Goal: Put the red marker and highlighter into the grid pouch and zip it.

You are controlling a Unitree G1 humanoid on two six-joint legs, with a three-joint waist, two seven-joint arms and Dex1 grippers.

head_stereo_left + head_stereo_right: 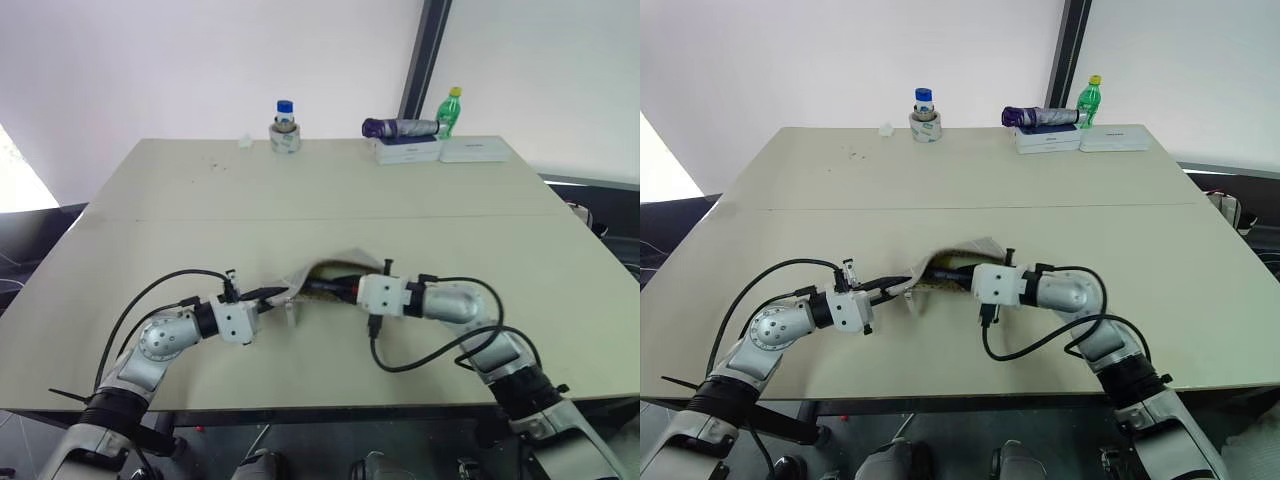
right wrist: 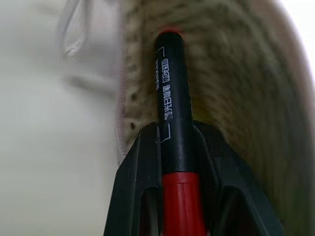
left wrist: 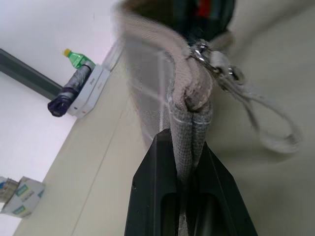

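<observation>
Fabric grid pouch pinched in left fingers; right fingers clamp slim cylindrical red marker.

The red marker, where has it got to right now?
The red marker is clamped in the right gripper over the middle of the table's front half, its tip entering the mouth of the grid pouch, which the left gripper pinches open.
</observation>
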